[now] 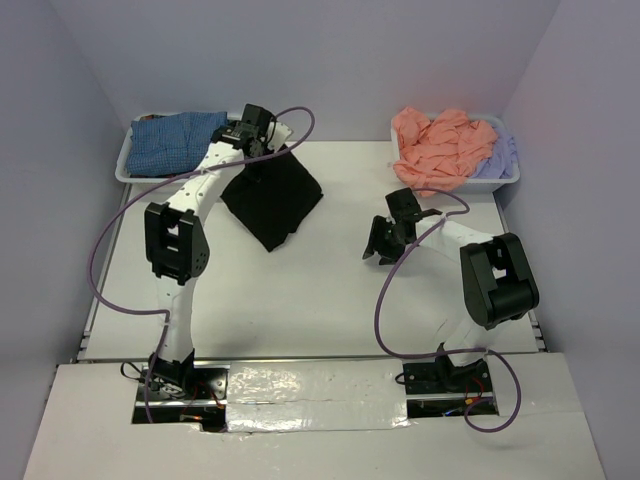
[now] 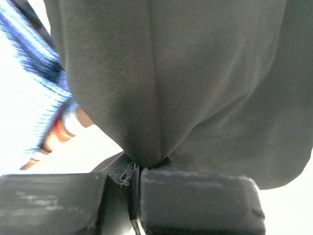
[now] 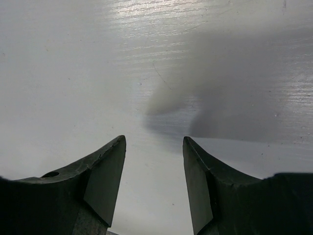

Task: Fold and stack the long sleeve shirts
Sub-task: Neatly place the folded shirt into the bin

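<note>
White table point(image 1: 320, 290) between pale lavender walls. Your left claw point(image 2: 135, 170) is pinched tight on a fold of the black shirt point(image 1: 272, 200). It hangs from the claw and trails toward you, its low corner seeming to reach the table. The long axis runs from the claw at far left toward the near centre. Just left of that claw, the blue-checked shirt point(image 1: 175, 140) lies in the left bin point(image 1: 124, 166). The pink shirt point(image 1: 440, 145) and lavender shirt point(image 1: 497, 160) fill the right bin point(image 1: 512, 180). Your right claw point(image 3: 154, 139) stands partly wide, holding nothing, over bare table well to the black shirt's right. The left arm is nearer; a lay-down probably goes leftward.
</note>
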### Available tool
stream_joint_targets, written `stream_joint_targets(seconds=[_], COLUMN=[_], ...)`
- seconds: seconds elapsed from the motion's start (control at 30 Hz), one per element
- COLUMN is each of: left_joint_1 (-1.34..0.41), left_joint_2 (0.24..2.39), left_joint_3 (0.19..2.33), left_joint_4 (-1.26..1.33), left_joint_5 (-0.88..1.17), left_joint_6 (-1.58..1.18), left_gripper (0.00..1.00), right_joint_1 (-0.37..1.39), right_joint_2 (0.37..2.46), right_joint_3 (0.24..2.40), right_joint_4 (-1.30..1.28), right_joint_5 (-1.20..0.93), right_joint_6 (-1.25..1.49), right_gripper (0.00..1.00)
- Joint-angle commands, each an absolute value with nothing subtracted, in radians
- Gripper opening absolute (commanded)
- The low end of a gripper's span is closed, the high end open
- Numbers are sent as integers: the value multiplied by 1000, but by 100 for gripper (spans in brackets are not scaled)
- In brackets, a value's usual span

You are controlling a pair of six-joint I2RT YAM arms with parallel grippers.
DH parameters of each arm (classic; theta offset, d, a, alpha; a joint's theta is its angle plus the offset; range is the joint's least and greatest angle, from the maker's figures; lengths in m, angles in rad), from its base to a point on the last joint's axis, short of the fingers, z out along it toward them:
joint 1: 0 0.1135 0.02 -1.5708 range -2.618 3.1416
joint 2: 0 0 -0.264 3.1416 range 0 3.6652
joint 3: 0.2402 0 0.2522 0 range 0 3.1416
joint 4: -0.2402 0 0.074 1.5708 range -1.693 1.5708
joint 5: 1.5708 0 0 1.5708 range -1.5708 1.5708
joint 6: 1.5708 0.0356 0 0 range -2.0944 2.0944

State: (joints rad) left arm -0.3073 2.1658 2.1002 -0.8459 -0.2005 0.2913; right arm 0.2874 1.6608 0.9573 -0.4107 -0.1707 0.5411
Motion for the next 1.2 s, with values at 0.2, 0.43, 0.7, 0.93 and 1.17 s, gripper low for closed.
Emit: stream_joint_targets(seconds=[0.2,0.43,0.7,0.93,1.17], left_joint_1=[-316,-314,-308,-302,-282], left_joint_2=[2201,2215,2250,2253,2232], left_joint_3=[2230,2284,2364,2385,2387], left_joint_4=[-758,-681,-588,-545,-509], left_joint_5=[-344,-437,-538,-578,-612], left_joint_6=[356,449,572,620,652], left_gripper=[0,0,0,0,0], right_joint_1=[284,284,282,284,282], right_joint_2=[1611,1597,1580,1563,1555], right_joint_3=[959,946,928,916,922], right_joint_4=[-423,-440,-448,-462,-474], right_joint_5=[-152,-138,-133,-120,-109], right_joint_6=[528,523,528,523,520], right_gripper=[57,57,57,57,57])
